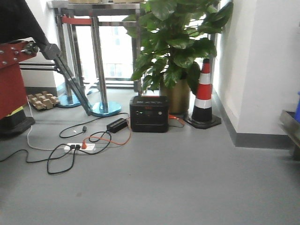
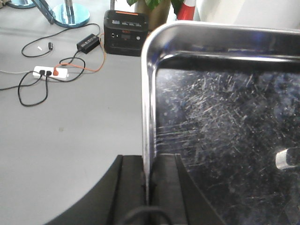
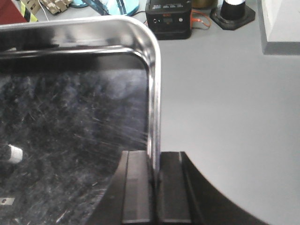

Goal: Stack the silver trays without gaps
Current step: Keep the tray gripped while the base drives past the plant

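Silver tray (image 2: 225,117) — left hand (image 2: 149,164), right hand (image 3: 155,159) grip rims; wrist views only.

I see my right gripper (image 3: 155,164) pinching the right rim of a silver tray (image 3: 70,112), with one black finger on each side. The tray's shiny bottom is full of scratches. Past its far corner, a black box (image 3: 168,18) sits on the grey floor (image 3: 225,103).
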`<state>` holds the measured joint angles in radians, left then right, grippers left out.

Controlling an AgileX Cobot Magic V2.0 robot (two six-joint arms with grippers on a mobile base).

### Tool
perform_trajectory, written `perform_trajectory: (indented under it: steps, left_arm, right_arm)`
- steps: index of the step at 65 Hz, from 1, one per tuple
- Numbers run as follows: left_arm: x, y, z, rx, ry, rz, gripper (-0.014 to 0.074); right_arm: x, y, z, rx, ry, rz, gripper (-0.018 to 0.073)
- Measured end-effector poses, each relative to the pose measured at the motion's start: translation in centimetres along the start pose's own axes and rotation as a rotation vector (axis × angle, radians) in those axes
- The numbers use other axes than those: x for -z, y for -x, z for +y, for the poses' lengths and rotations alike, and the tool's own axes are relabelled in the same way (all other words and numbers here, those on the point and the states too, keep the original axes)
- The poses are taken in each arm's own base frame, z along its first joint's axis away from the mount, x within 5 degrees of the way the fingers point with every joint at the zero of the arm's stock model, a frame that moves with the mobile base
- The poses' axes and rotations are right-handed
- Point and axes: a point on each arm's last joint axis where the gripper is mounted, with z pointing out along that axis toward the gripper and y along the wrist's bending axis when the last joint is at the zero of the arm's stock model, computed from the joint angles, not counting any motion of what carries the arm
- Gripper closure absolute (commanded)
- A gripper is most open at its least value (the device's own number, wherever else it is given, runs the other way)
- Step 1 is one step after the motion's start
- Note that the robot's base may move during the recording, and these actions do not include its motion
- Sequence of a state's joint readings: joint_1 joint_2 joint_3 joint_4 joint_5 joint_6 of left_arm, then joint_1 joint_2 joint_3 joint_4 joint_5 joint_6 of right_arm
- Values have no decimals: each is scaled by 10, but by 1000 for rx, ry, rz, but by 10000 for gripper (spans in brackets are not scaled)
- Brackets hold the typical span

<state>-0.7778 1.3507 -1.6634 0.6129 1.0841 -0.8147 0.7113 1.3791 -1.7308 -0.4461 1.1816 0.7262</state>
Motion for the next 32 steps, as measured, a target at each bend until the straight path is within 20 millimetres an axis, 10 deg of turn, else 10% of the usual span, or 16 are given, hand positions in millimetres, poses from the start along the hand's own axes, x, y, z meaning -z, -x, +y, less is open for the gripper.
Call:
perform_trajectory:
  steps: [32]
  left_arm:
    - [0,0,0,0,-3,-3,613]
  right_arm:
    - [0,0,0,1,-1,-1,637]
